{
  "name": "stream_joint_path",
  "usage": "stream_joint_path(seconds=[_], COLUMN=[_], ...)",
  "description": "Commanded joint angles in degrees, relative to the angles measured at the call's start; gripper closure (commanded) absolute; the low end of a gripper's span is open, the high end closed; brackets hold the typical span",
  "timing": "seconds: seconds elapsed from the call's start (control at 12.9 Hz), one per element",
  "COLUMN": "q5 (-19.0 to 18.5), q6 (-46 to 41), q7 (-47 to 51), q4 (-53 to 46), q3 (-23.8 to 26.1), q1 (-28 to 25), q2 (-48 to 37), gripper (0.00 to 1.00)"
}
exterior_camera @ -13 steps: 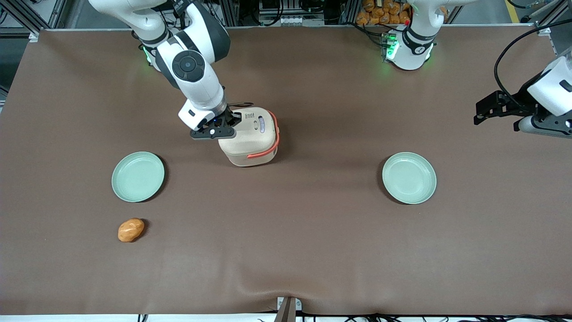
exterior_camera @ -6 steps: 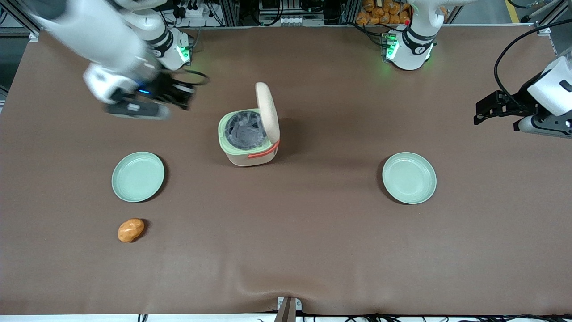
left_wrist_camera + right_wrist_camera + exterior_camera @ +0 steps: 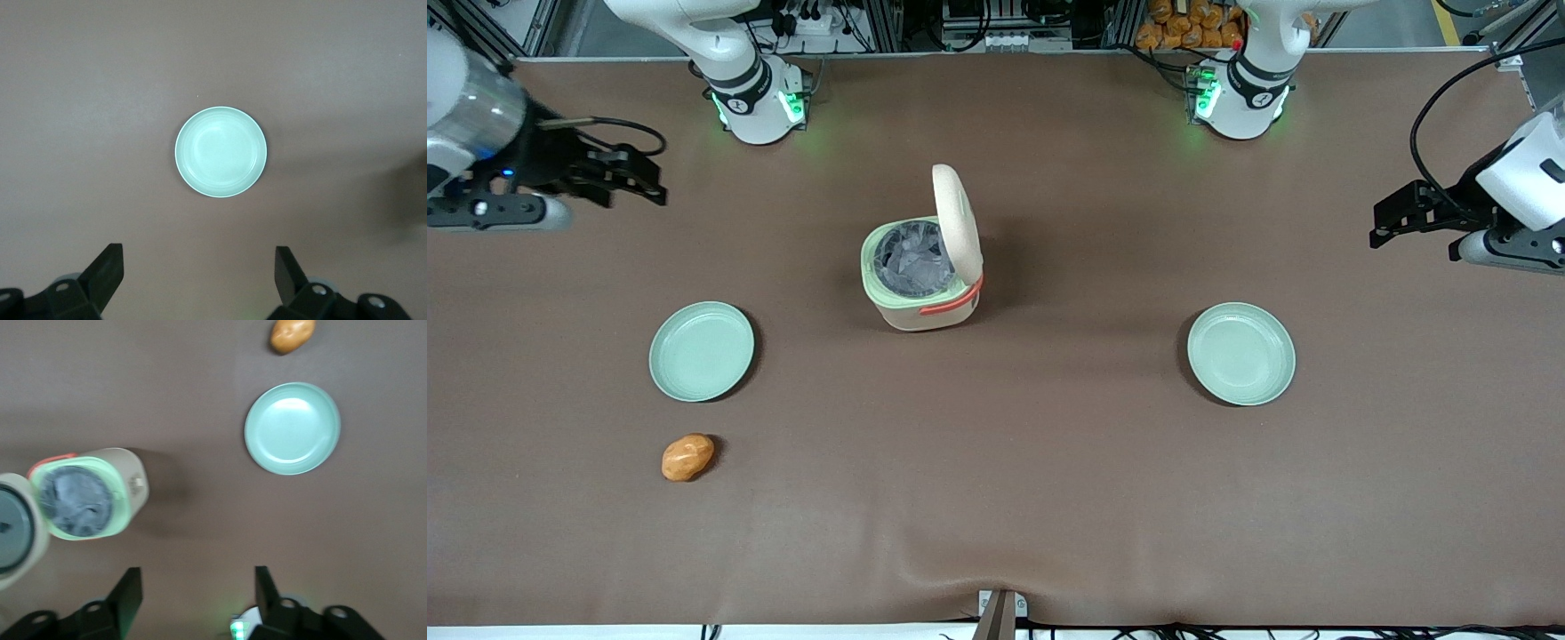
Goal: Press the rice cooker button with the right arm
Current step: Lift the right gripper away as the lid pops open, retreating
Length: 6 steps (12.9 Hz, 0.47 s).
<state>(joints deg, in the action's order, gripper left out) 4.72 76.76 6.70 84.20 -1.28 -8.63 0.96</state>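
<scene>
**Lid standing open, press looking done**

The rice cooker (image 3: 921,283) is sitting near the middle of the desk (image 3: 1049,498), its lid (image 3: 958,222) standing upright and the pale green rim and grey lining of the pot showing. Judging by that open lid, the button press is complete and nothing of the task is left except parking the arm. The right arm's gripper (image 3: 627,178) is hanging above the desk at the working arm's end, well apart from the cooker, its fingers (image 3: 129,593) spread and holding nothing. A green plate (image 3: 702,351) and an orange potato-like lump (image 3: 687,457) are lying nearer the front camera, untouched.
</scene>
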Motion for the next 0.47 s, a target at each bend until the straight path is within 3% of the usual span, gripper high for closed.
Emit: stream_joint_path(seconds=[0.0,0.39], q5=[-3.7,-4.0], q6=[-1.3,3.8], q7=[-6.1,-7.4], q4=[-1.7,3.0], q3=[-3.1,-5.8], q1=[0.1,0.4], q2=[0.5,-0.9], gripper=[0.00,0.00])
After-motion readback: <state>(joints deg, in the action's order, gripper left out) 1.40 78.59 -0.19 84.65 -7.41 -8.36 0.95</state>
